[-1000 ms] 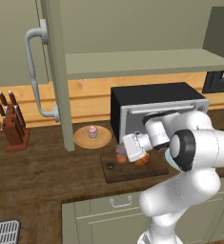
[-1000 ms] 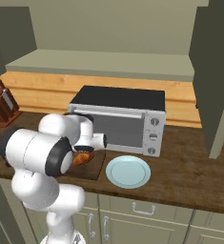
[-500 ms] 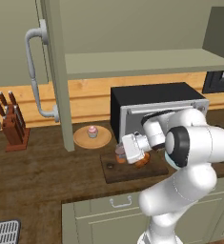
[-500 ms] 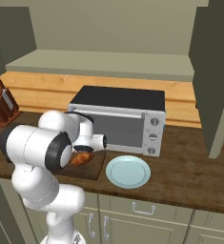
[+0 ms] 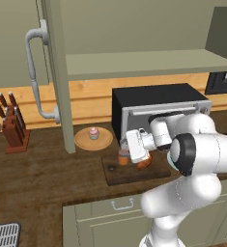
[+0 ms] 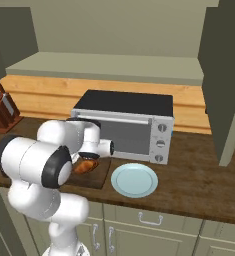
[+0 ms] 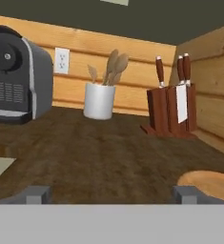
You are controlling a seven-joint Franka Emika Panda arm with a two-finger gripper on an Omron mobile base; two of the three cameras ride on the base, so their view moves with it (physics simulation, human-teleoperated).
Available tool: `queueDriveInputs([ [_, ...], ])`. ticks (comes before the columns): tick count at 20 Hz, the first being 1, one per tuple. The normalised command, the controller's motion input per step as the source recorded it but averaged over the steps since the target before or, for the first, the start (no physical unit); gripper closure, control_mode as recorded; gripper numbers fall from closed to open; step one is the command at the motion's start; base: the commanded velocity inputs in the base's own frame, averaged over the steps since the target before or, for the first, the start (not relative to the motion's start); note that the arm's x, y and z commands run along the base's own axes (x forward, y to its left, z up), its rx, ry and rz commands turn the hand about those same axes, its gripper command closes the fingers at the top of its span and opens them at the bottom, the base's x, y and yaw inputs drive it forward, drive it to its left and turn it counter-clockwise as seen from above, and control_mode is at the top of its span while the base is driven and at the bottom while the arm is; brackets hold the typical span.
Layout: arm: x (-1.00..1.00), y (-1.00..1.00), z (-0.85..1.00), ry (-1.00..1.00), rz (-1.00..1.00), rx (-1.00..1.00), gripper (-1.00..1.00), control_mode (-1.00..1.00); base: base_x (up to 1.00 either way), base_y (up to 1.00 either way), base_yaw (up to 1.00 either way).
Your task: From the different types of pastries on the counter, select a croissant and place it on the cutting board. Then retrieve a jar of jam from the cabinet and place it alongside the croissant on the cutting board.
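The two-finger tool (image 7: pixel 112 194) on the white arm now stands spread: in the hand view its dark tips sit far apart with nothing but bare wood between them, whereas a second ago it was pressed shut low over the board. It looks to have just let go of the small orange-brown cylindrical jar of jam (image 5: pixel 123 157) with the darker lid. The jar stands upright on the flat dark brown rectangular cutting board (image 5: pixel 116 174), just below and beside the tool's white body (whether a finger still brushes it I cannot tell). The small golden-brown crescent croissant (image 5: pixel 144 164) lies on the same board, just beside the jar on the toaster-oven side. So both task things appear to be where the task wants them, side by side on the board, which lies on the long dark brown wood-grain table (image 5: pixel 47 178). The pale olive-grey wall cabinet (image 5: pixel 134 62) hangs above with its tall door swung open. The pink-frosted cupcake (image 5: pixel 93 132) sits untouched on its round tan plate (image 5: pixel 81 143), near the board. What seems left is to draw the tool away without tipping the jar.
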Motion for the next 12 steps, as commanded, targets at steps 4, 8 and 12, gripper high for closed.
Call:
queueDriveInputs([
  [4,-0.31,-0.24,0.44,-0.27,0.00,0.09,-1.00,-1.00,0.00,0.00,0.00],
  [8,-0.80,-0.42,0.15,-0.27,0.00,0.09,-1.00,-1.00,0.00,0.00,0.00],
  [12,-1.00,-0.65,0.00,-0.21,0.00,0.05,-1.00,-1.00,0.00,0.00,0.00],
])
